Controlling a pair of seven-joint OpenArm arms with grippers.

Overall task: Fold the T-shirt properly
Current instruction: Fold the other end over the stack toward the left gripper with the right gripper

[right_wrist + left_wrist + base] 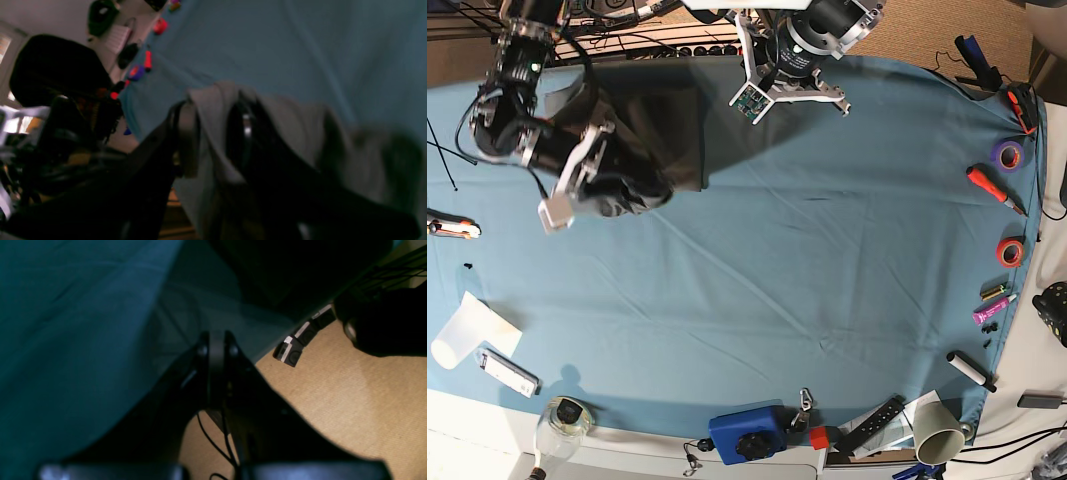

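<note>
Your T-shirt (652, 125) lies as a dark, compact slab at the far corner of the blue-clothed surface (827, 280), on the base view's left, its long axis running roughly along the far edge. The bunched near end of it sits right under the right end effector (592, 170). In the right wrist view, grey cloth (213, 110) is draped between that end effector's two fingers (186, 133); the jaws stand partly apart with fabric in the gap, and the blur keeps you from telling whether the cloth is pinched or slipping free, so treat that grip as uncertain. The left end effector (217, 353) is clenched on nothing: its fingers meet over the drooping edge of the blue cloth, with tan carpet (333, 400) below, beyond the far rim of the surface just beside the shirt's right end. The right arm is plainly the nearer one, touching the shirt; the left is close to it but off the surface. Any further fold will likely run from the bunched left end towards the flat right end, along that long axis.
</note>
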